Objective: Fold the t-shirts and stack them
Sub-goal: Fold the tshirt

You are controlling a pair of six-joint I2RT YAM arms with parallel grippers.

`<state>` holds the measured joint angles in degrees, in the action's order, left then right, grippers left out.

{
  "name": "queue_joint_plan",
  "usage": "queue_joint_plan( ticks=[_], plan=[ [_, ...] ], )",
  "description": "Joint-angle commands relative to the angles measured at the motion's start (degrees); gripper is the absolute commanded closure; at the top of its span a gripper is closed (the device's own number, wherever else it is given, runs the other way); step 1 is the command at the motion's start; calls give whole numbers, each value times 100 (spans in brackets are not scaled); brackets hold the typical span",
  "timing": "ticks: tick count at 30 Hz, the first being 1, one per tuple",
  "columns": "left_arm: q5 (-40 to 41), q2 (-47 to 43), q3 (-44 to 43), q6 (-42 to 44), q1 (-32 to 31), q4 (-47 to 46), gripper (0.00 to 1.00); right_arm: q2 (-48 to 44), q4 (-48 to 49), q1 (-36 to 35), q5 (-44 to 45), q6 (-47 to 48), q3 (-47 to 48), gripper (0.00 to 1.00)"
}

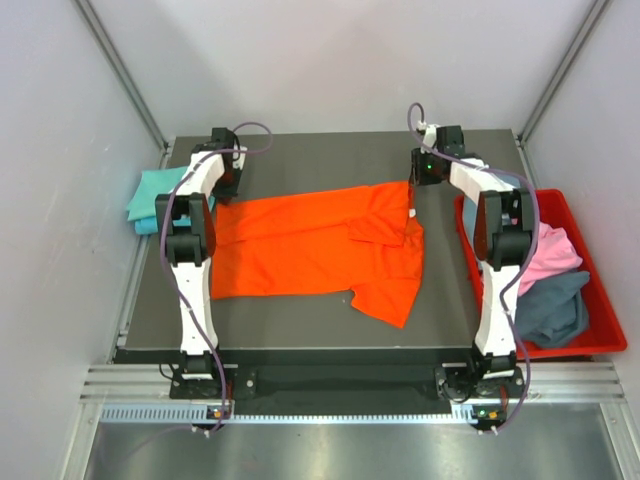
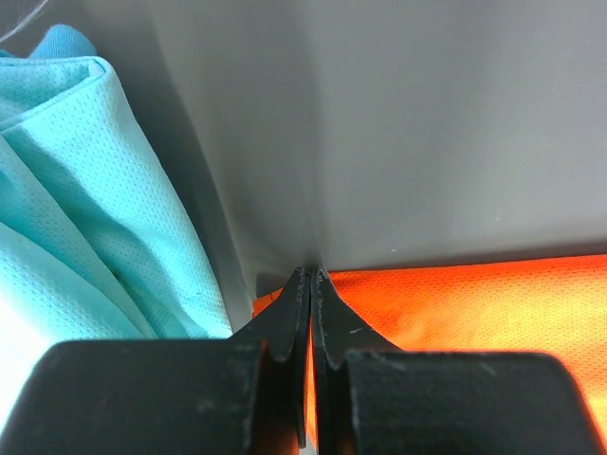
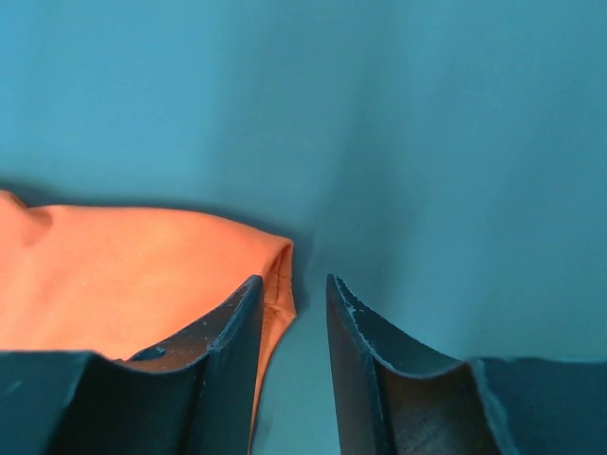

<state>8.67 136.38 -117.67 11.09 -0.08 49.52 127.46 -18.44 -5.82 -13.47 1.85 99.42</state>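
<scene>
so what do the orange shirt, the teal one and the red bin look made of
The bright orange short-sleeved t-shirt: thin matte knit cloth, fine weave, soft creases. The crumpled teal shirt: pinhole mesh knit, likely sports polyester. The rectangular red bin: rigid plastic by its straight rim and smooth look.

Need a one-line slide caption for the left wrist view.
Left gripper shut on the orange t-shirt edge, teal t-shirt bunched beside it.

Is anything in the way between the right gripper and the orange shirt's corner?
Nothing visible. The right gripper is open at the orange shirt's corner. The orange shirt has its hemmed corner right between the jaws. No other cloth or object sits between them.
</scene>
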Motion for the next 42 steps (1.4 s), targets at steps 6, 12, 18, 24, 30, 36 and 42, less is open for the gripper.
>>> queue_joint_plan(
  ticks=[6, 12, 18, 24, 30, 36, 42],
  plan=[
    [223, -49, -81, 68, 25, 128, 99, 113, -134, 99, -753, -500, 157, 69],
    [285, -190, 51, 69, -132, 120, 99, 148, -143, 90, -885, -641, 8, 68],
    [364, -296, 112, 112, -177, 111, 99, 271, -222, 90, -552, -826, 174, 72],
    [390, -331, 130, 139, -230, 102, 100, 350, -354, 90, -481, -879, 280, 100],
    [531, -164, -72, 183, -274, -3, 100, 358, -284, 125, -314, -940, 341, 100],
    [671, 240, -643, 262, -353, -91, 100, 368, -248, 125, -287, -949, 412, 100],
    [663, 372, -827, 262, -361, -144, 100, 332, -187, 125, -217, -967, 368, 100]
  ],
)
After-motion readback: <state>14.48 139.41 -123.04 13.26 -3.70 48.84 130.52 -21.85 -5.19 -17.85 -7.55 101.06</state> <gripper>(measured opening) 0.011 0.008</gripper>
